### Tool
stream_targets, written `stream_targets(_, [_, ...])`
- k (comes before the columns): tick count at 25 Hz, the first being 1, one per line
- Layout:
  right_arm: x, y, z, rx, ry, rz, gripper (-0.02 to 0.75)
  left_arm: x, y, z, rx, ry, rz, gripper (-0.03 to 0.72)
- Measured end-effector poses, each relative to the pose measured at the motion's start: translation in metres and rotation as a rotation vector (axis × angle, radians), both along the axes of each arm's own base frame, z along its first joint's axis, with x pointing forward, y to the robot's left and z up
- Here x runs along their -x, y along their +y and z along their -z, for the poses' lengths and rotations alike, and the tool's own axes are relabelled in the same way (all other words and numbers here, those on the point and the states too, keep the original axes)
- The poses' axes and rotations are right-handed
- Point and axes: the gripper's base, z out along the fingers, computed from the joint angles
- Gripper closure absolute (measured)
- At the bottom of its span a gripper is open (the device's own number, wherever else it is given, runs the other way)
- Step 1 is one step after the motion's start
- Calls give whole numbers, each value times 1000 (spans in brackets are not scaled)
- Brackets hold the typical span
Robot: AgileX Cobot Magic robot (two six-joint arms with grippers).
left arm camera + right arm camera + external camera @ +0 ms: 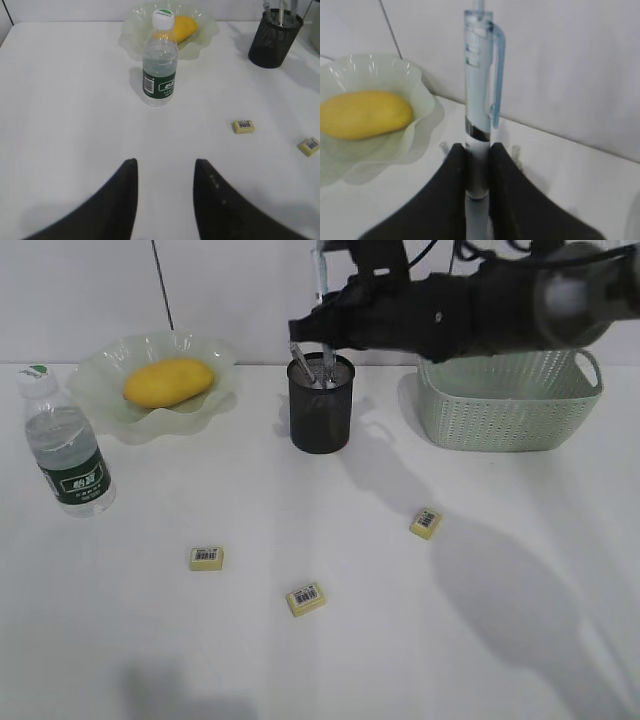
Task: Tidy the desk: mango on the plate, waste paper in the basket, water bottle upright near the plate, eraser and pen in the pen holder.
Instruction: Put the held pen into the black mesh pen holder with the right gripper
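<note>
The mango (pixel 168 381) lies on the pale-green plate (pixel 215 405) at the back left. The water bottle (pixel 68 448) stands upright in front of the plate. My right gripper (pixel 318 345) reaches across from the right and hovers right above the black pen holder (pixel 320 415). It is shut on a clear blue pen (pixel 479 100), held upright. Two more pens (pixel 300 362) stick out of the holder. Three yellow erasers (pixel 206 558) (pixel 306 598) (pixel 426 523) lie on the white desk. My left gripper (pixel 165 167) is open and empty over bare desk. No waste paper is in view.
The sage-green basket (pixel 510 410) stands at the back right, partly behind my right arm; its inside is hidden. In the left wrist view the bottle (pixel 160 65) stands ahead, with the plate (pixel 205 35) behind it and the pen holder (pixel 272 42) at the far right.
</note>
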Motion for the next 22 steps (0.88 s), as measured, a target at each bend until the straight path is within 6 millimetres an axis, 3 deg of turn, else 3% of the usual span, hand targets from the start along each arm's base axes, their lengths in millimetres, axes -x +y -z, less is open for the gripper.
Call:
stream_targets(7, [0, 7, 23, 17, 23, -11, 607, 0, 0, 0, 0, 0, 0, 400])
stream_targets(9, [0, 7, 23, 33, 13, -24, 547, 0, 0, 0, 0, 0, 0, 400])
stream_targets(13, [0, 8, 23, 48, 4, -37, 265, 0, 0, 0, 0, 0, 0, 400])
stream_targets(15, [1, 8, 24, 59, 27, -41, 171, 0, 0, 0, 0, 0, 0, 400])
stream_targets(19, [1, 10, 22, 110, 139, -66, 132, 0, 0, 0, 0, 0, 0, 400])
stream_targets(22, [6, 10, 7, 164, 215, -95, 147, 0, 0, 0, 0, 0, 0, 400])
